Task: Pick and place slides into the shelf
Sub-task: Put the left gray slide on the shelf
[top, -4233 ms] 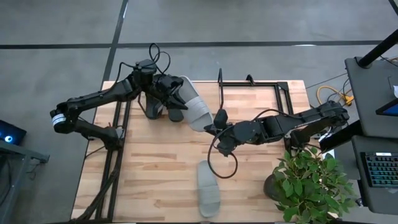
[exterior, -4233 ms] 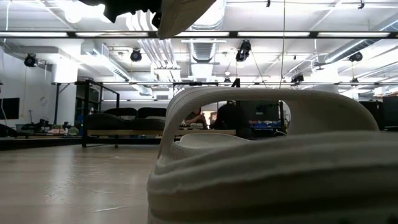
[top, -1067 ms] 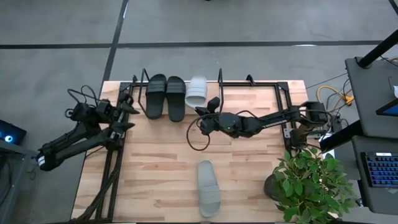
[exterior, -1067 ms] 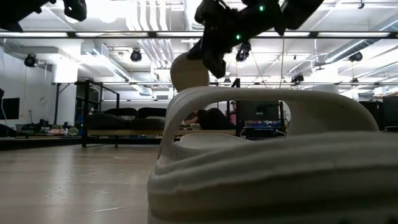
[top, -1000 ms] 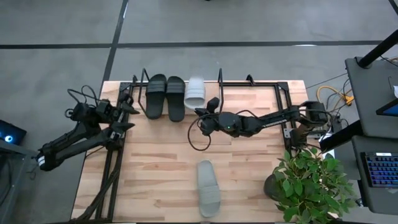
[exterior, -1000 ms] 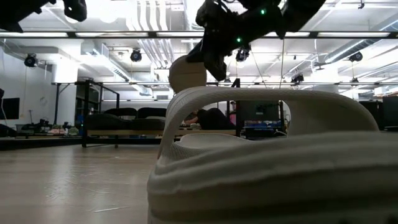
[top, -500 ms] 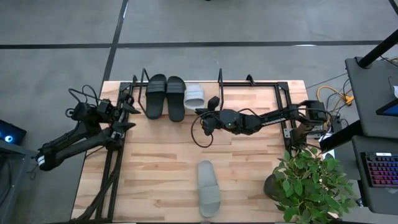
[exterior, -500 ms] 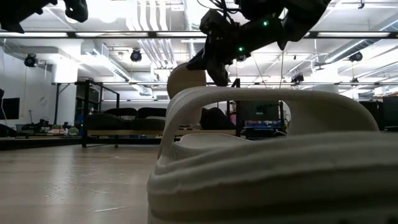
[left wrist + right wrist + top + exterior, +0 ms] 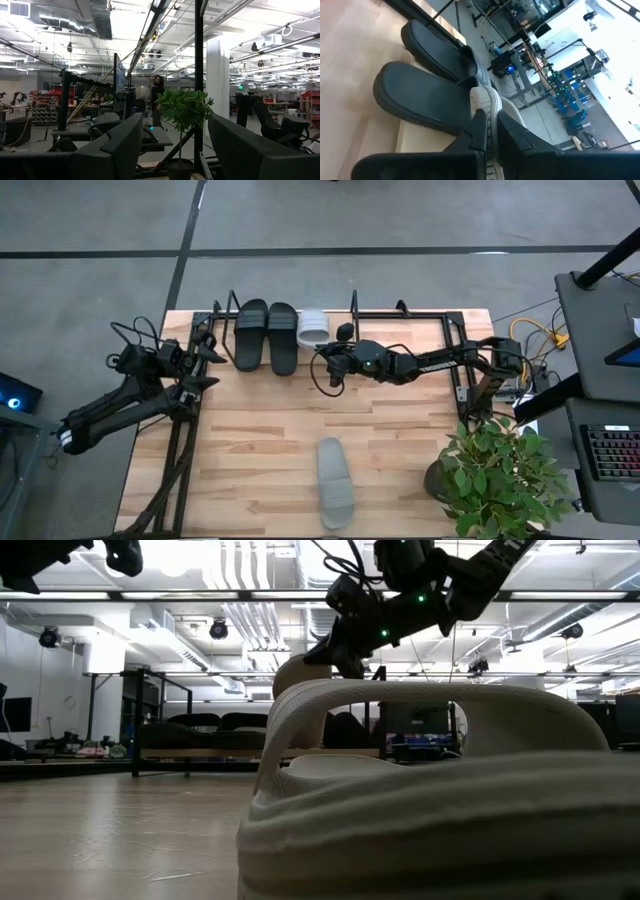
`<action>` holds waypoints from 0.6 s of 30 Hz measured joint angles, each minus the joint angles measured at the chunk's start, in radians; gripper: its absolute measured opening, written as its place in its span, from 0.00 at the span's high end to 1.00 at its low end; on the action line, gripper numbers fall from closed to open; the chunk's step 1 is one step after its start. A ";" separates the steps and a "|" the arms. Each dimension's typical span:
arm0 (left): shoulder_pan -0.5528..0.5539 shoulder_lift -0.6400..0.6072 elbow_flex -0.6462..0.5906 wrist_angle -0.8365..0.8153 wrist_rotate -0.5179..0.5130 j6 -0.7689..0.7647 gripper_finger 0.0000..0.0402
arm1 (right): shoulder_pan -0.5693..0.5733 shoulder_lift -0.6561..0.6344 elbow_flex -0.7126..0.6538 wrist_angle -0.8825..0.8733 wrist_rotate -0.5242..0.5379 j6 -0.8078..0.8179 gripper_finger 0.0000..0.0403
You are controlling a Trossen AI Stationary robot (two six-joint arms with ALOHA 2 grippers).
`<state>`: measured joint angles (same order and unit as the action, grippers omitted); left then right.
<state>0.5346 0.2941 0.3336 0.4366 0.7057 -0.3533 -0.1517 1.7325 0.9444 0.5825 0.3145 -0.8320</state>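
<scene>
While the near edge of the butcher-block tabletop (image 9: 250, 470) is otherwise bare, one light grey slide (image 9: 335, 495) lies flat on it near the front, lengthwise, well apart from the rack. In the low view this slide (image 9: 430, 800) fills the foreground: ribbed foam sidewall, wide arched strap, matte finish.

Mid-table, the right gripper (image 9: 325, 361) reaches across from the right side toward the rack's open slot. Its dark fingers (image 9: 482, 130) are pinched narrow on the edge of the second light grey slide (image 9: 313, 327), ribbed sole rim showing between them in the right wrist view. The low view shows that slide (image 9: 298, 670) hanging tilted from the right gripper (image 9: 335, 655).

At the far edge, the shelf (image 9: 400, 315) is a low black wire frame with upright end loops and a pale board base. The matte black pair (image 9: 266, 335) sits in it side by side at the left end, touching. The held grey slide is just beside the right-hand black one, over the base; contact with the base cannot be told.

The left gripper (image 9: 200, 365) waits at the table's left edge. Its fingers (image 9: 125, 145) are spread wide, holding nothing. A potted plant (image 9: 500, 470) stands at the right front corner.
</scene>
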 joint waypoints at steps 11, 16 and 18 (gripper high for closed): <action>-0.001 0.013 0.000 0.001 0.000 0.002 0.48 | 0.001 0.088 -0.003 -0.006 -0.029 0.084 0.97; 0.000 0.015 0.000 0.000 0.000 0.001 0.48 | 0.001 0.147 -0.003 -0.011 -0.013 0.096 0.97; 0.000 0.016 0.000 0.000 0.000 0.002 0.48 | 0.001 0.159 -0.002 -0.007 -0.010 0.098 0.97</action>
<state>0.5346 0.3097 0.3336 0.4368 0.7058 -0.3517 -0.1509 1.8919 0.9425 0.5754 0.3046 -0.7344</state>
